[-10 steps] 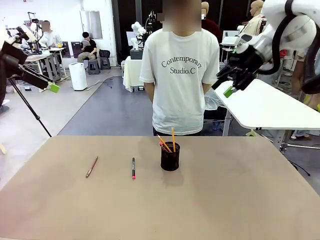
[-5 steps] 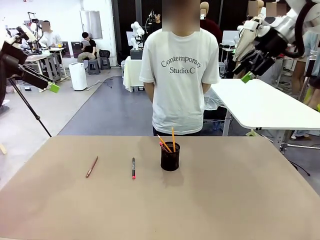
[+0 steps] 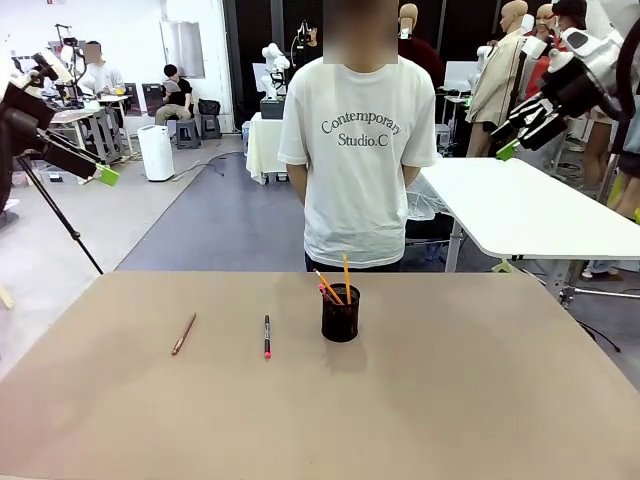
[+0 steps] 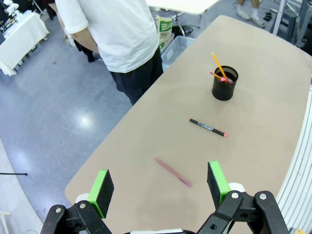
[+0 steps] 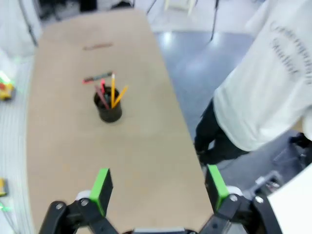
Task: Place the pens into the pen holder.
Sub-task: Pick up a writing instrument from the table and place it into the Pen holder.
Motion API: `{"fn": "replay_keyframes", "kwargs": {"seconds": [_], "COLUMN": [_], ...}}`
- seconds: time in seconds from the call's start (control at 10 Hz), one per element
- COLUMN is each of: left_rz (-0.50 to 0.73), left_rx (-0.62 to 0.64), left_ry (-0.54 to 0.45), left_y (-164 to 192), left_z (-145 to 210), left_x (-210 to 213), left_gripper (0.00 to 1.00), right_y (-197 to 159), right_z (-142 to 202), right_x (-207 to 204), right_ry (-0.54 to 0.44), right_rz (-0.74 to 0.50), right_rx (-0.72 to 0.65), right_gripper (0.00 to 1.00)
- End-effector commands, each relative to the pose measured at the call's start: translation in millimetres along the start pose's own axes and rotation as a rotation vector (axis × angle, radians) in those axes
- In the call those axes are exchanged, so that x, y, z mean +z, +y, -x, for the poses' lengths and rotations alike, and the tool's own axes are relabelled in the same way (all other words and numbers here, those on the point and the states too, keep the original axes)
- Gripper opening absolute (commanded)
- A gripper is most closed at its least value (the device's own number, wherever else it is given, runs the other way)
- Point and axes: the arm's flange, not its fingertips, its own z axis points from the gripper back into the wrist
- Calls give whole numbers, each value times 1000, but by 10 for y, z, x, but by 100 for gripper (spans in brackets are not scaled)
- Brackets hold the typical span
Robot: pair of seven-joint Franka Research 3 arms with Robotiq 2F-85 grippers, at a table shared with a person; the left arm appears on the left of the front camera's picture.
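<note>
1. At mid-table we see the pen holder [image 3: 340, 318] upright.
2. At its nine, the black pen [image 3: 267, 336] lies twelve-to-six, red end at six; the reddish pen [image 3: 183, 334] beyond tilts toward one.
3. Bare table [image 3: 450, 400] surrounds both; left gripper [image 4: 159, 187] and right gripper [image 3: 512, 146] hang high, spread, empty.

We look across a tan tabletop [image 3: 470, 400] into a large workshop hall. The floor [image 3: 215, 215] is smooth, grey and glossy; in the left wrist view we catch a bright lamp reflection [image 4: 84, 120] on it. At the right stands a white table [image 3: 530, 205] with a rounded corner on metal legs. Farther back we see a small table [image 3: 262, 142] under a white cloth, a white upright appliance [image 3: 155, 152], and desks [image 3: 85, 118] where people [image 3: 178, 95] sit. The back wall [image 3: 250, 40] is dark, and its left part is white. A black tripod leg [image 3: 60, 225] slants at the left.
</note>
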Motion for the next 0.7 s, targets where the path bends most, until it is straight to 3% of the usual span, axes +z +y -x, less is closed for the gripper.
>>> {"fn": "replay_keyframes", "kwargs": {"seconds": [0.0,0.4,0.5,0.6], "left_rz": [9,9,9,9], "left_rx": [-12,-12,-12,-12], "left_ry": [-16,-16,-16,-16], "left_y": [15,15,15,15], "left_z": [-2,-2,-2,-2], "left_x": [5,5,5,5], "left_gripper": [100,100,100,100], "right_y": [212,489,228,228], "right_z": [352,851,749,749], "right_x": [-85,-231,-110,-110], "right_ry": [-146,-252,-173,-173], "right_rz": [55,113,69,69], "right_rx": [9,16,-29,-29], "right_gripper": [100,100,100,100]}}
